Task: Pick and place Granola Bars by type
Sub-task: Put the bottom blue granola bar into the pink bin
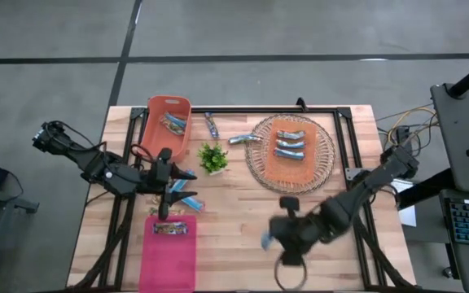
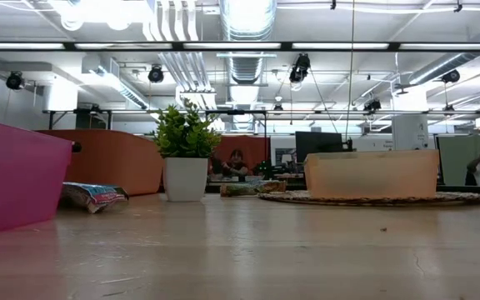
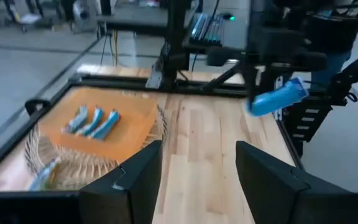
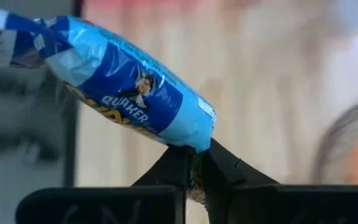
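Observation:
My right gripper (image 1: 272, 238) is over the near middle of the table, shut on a bright blue granola bar (image 4: 123, 81), which the left wrist view also shows in the air (image 3: 277, 98). My left gripper (image 3: 197, 180) is open and holds nothing; it hovers by the pink bin's far end (image 1: 172, 185). Three silver-blue bars (image 1: 290, 146) lie flat in the orange bin on the round wicker mat. Other bars lie in the orange tray (image 1: 173, 122), in the pink bin (image 1: 169, 228), and loose on the table (image 1: 187, 202) (image 1: 243, 138) (image 1: 212, 126). My right gripper pinches the blue bar by one crimped end of its wrapper (image 4: 196, 142) between its two fingertips (image 4: 225, 167). The rest of the bar sticks out beyond the fingers, tilted. It is lifted clear of the table.
A small green plant in a white pot (image 1: 212, 157) stands between the orange tray (image 1: 155, 134) and the wicker mat (image 1: 326, 155). The pink bin (image 1: 169, 260) sits at the near left. A black frame (image 1: 267, 111) runs along the far edge. Bare wood (image 1: 234, 220) lies mid-table.

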Controlling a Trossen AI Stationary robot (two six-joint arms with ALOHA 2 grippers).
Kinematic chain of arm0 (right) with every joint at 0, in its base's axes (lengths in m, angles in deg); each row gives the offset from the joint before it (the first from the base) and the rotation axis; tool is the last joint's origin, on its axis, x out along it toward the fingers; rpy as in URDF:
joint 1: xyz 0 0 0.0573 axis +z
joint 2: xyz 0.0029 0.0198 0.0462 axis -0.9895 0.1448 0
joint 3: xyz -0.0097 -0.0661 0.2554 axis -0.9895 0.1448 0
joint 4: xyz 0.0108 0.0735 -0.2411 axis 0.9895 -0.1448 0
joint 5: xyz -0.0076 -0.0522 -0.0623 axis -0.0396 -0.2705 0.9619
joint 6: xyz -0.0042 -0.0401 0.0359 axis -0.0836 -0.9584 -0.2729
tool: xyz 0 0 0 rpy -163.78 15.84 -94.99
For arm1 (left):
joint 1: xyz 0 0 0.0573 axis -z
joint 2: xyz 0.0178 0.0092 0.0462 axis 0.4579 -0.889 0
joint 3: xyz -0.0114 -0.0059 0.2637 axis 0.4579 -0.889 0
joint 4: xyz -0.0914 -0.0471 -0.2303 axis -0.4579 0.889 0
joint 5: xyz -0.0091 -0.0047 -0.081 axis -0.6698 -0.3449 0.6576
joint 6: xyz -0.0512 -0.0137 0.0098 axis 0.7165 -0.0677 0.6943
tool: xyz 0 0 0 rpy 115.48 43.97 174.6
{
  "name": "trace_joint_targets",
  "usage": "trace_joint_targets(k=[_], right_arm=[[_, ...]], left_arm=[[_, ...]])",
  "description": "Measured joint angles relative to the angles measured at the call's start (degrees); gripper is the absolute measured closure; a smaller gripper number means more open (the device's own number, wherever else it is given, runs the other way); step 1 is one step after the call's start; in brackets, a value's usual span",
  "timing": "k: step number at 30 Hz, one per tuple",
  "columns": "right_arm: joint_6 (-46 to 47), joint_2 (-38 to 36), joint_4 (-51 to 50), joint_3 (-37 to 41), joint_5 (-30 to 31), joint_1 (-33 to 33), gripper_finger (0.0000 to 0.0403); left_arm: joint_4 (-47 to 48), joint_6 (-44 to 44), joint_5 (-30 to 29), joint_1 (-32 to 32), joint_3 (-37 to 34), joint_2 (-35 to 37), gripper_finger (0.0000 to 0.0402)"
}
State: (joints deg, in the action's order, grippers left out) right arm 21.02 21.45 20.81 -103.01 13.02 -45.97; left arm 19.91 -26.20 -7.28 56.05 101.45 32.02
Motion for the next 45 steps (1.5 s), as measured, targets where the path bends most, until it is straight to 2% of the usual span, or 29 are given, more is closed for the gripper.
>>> trace_joint_targets(k=[5,14,17,24,28,36,45], right_arm=[[-0.7,0.4,4.39,-3.66,6.29,-5.8,0.039],[-13.51,0.83,25.57,-4.67,6.37,-15.2,0.039],[-17.61,0.85,30.09,-5.25,5.98,-17.64,0.039],[-20.23,0.94,31.83,-6.41,5.82,-22.34,0.039],[-20.25,0.94,33.55,-6.43,5.81,-24.08,0.039],[-20.49,0.94,37.59,-6.43,5.64,-25.25,0.039],[-20.51,0.94,37.64,-6.43,5.64,-25.28,0.039]], left_arm=[[-2.36,-5.58,1.17,-0.07,0.01,1.41,0.0216],[-4.84,-11.48,2.44,-2.96,0.01,5.19,0.0216],[-4.98,-12.2,5.79,-5.1,0.01,6.26,0.0216],[-8.57,-13.31,15.35,-12.03,0.01,6.45,0.0216],[-11.09,-14.71,18.75,-14.61,0.01,5.33,0.0216],[-15.84,-17.29,19.01,-17.49,0.01,1.43,0.0216],[-23.22,-19.14,19.15,-17.57,0.01,-2.8,0.0216]])
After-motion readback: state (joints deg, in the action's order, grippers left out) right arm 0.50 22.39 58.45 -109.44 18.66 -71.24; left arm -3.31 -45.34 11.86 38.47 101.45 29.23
